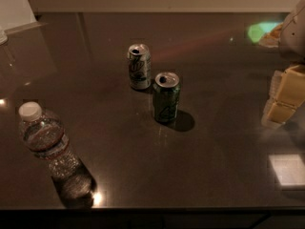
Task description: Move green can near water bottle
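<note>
The green can (166, 98), dark green with pale markings and a silver top, stands upright near the middle of the dark table. The water bottle (47, 144), clear and ribbed with a white cap, stands at the front left, well apart from the can. My gripper (285, 98), with pale yellow parts, hangs at the right edge of the view, well to the right of the green can and touching nothing.
A silver-white can with green lettering (139, 67) stands upright just behind and left of the green can. The table's front edge (152, 208) runs close to the bottle. A pale wall lies behind the table, and a white object (14, 6) stands at the back left.
</note>
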Controlling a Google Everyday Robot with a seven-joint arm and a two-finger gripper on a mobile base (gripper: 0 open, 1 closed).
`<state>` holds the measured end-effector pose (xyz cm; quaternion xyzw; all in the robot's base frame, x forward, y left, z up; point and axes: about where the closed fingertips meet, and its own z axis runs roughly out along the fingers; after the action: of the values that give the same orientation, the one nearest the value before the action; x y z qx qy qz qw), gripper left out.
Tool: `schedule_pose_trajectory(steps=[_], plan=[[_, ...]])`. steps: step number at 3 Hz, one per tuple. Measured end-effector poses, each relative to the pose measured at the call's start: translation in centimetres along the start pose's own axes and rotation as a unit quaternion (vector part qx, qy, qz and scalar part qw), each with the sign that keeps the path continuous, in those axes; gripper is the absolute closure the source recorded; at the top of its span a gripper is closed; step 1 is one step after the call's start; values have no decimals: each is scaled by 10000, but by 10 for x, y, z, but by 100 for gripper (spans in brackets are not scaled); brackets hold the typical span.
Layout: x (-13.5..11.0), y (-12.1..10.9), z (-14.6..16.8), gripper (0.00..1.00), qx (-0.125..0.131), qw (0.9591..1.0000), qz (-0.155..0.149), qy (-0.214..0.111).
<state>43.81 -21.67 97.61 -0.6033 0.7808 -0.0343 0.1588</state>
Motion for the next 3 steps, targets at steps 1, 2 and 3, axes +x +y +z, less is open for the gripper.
schedule_pose_trajectory(steps=[1,2,3], plan=[[0,0,0,0,8,10000,-1,-4],[-9,-1,1,0,36,9999,-61,-127],[-22,-1,5,0,37,9995,-109,-281]])
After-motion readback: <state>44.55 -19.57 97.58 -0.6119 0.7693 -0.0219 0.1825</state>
